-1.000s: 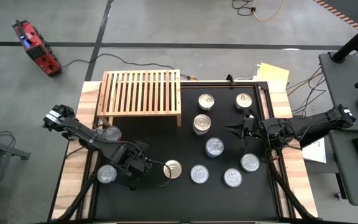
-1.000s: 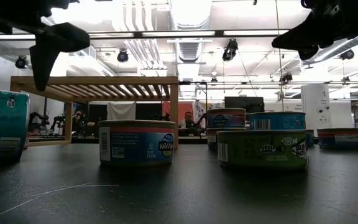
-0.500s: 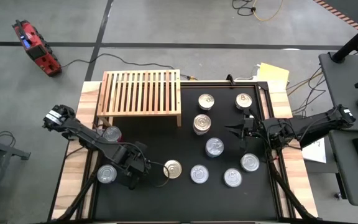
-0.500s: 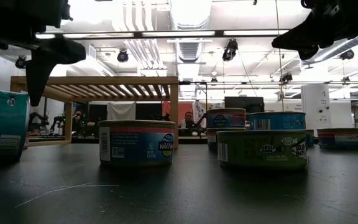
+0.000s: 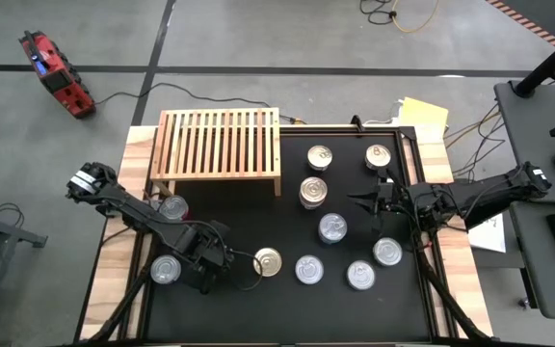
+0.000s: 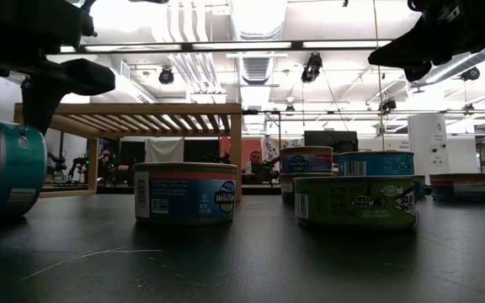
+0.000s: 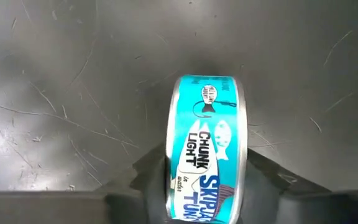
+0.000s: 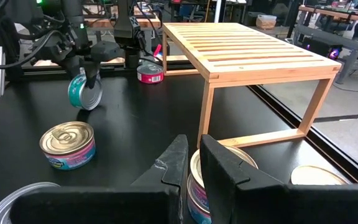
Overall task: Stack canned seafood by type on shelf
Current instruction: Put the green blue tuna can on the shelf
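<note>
Between the left gripper's (image 7: 207, 186) fingers, at the mat's near-left corner, a teal chunk-light tuna tin (image 7: 205, 146) stands on edge, tipped, gripped across its lids. The round tin could roll or slip loose while lifted. A red-labelled can (image 5: 173, 206) lies toward the empty wooden shelf (image 5: 220, 141); the gold-lidded can (image 5: 269, 261) sits beside. The right gripper (image 5: 366, 203) waits shut amid the other cans.

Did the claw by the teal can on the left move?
Yes. In the low view the left gripper has come down around the teal can, judged against the shelf.

Overhead, table-level and two wrist cameras, all but the first sharing the teal can (image 7: 207, 149) on edge.
</note>
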Motion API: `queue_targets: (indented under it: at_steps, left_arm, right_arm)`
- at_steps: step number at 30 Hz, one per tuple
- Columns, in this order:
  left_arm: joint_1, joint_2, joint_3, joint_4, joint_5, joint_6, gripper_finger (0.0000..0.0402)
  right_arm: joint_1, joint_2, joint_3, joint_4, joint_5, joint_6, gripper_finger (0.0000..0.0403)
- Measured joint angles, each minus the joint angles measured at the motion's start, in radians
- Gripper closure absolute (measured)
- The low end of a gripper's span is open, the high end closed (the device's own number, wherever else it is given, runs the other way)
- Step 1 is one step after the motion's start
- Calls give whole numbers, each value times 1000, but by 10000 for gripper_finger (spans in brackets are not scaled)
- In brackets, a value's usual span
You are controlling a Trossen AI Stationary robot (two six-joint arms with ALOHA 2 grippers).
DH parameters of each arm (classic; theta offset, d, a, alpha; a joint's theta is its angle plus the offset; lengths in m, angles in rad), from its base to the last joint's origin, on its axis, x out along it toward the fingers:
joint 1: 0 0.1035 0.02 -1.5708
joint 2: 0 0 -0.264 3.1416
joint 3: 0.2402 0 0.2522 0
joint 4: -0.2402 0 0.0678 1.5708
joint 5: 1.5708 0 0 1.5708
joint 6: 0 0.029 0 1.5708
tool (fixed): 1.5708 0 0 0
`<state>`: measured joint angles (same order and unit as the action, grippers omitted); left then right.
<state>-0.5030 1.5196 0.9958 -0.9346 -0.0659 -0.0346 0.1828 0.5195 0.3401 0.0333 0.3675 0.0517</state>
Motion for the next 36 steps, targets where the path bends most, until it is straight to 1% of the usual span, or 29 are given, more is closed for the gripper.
queue_targets:
  at_steps: [1,8,13,15,17,19,21,24,25,26,28,30,36]
  left_arm:
    - [0,0,0,-1,-2,0,283]
    - [0,-12,0,-4,21,-27,283]
    - [12,-81,0,11,9,-92,283]
    - [23,-129,0,33,-29,-127,283]
    - [39,-186,0,55,-89,-156,283]
    - [59,-247,0,85,-172,-185,283]
    - [88,-308,0,114,-297,-225,283]
    - [161,-398,0,138,-525,-358,283]
    - [195,-429,1,141,-578,-413,283]
    - [234,-461,5,141,-606,-462,283]
    - [313,-524,9,149,-624,-549,283]
    - [392,-581,14,165,-617,-611,283]
    - [647,-687,21,173,-518,-740,283]
  right_arm:
    - [0,0,0,0,0,0,369]
    - [0,0,0,-1,0,0,369]
    - [0,0,0,0,0,0,369]
    - [0,0,0,0,0,-2,369]
    - [0,0,0,1,0,-11,369]
    - [0,0,0,3,0,-20,369]
    - [0,0,0,12,0,-27,369]
    - [0,0,0,31,0,-46,369]
    - [0,0,0,42,0,-54,369]
    - [0,0,0,56,0,-66,369]
    - [0,0,0,81,0,-92,369]
    - [0,0,0,103,0,-115,369]
    - [0,0,0,105,0,-141,369]
